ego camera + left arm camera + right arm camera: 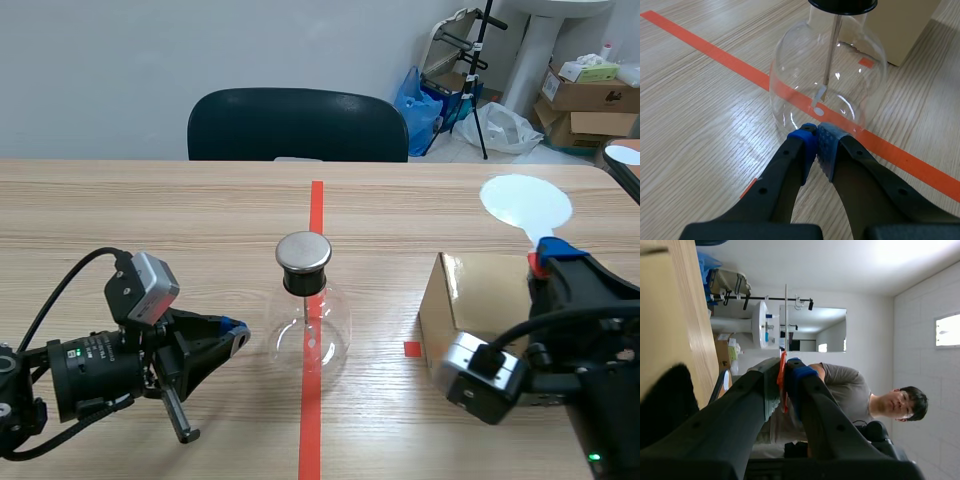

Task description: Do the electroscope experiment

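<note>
Left gripper closed empty, low before flask; right gripper clamps paddle.

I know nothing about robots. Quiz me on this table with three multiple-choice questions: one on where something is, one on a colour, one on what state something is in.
1. Where does the flask stand?
A. on a plate
B. on the tape line
C. on the floor

2. What colour is the disc in the right gripper?
A. white
B. black
C. green

3. How do the left gripper's fingers stand?
A. wide open
B. clamped round the flask
C. shut, with nothing between them

Answers:
1. B: the orange-red line runs under the flask's base.
2. A: the round disc shows white above the gripper in the scene view.
3. C: in the left wrist view the two blue pads meet just short of the glass.
</note>
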Motion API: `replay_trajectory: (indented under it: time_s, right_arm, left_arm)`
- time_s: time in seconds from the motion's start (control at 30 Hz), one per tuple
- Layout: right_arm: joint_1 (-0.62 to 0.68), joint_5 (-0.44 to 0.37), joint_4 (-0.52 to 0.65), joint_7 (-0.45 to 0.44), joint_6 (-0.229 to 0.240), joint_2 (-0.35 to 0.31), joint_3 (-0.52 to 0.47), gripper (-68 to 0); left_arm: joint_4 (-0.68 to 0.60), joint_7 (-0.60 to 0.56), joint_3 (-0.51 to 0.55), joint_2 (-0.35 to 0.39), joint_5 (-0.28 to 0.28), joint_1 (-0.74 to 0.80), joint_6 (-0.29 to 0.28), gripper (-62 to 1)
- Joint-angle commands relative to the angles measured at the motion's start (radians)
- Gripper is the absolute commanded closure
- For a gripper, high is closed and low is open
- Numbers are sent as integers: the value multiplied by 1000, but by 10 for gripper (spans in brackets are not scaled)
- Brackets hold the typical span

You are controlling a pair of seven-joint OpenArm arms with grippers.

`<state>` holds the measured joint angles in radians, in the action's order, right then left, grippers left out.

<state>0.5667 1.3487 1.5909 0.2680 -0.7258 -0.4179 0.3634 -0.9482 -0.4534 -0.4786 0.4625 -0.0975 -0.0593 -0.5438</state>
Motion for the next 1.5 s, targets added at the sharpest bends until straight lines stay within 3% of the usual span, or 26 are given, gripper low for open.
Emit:
replay_trajectory:
  time_s: [0.0, 0.27, 0.53, 0.67, 0.83, 1.03, 1.1, 1.13, 1.27, 1.3, 1.47]
  right_arm:
    - [23, -31, 19, -69, -57, 47, -60, -11]
    - [87, -185, 8, -495, -57, 225, -385, -11]
    - [66, -275, -111, -813, -57, 354, -590, -11]
    - [40, -318, -180, -945, -57, 381, -661, -11]
    - [-6, -332, -274, -1033, -57, 382, -718, -11]
    - [-43, -312, -349, -1044, -57, 382, -739, -11]
    - [-44, -294, -357, -1022, -57, 382, -739, -11]
    - [-43, -277, -360, -1006, -57, 382, -738, -11]
    - [-43, -163, -371, -901, -57, 381, -735, -11]
    - [-36, -161, -371, -897, -57, 381, -734, -11]
    - [-35, -167, -371, -964, -57, 377, -729, -10]
  left_arm:
    - [-32, -49, 30, 26, -10, 32, -1, -27]
    - [-278, -172, 196, 138, -10, 304, -8, -28]
    - [-603, -239, 456, 187, -9, 662, -132, -28]
    - [-745, -239, 562, 186, -10, 805, -152, -27]
    - [-840, -239, 633, 186, -10, 891, -152, -27]
    - [-846, -230, 649, 186, -10, 893, -152, -29]
    - [-846, -228, 655, 186, -9, 893, -152, -85]
    - [-846, -227, 661, 186, -9, 893, -152, -153]
    - [-846, -236, 671, 186, -10, 893, -152, -598]
    - [-846, -238, 671, 186, -10, 892, -152, -623]
    - [-846, -235, 671, 186, -10, 893, -152, -623]
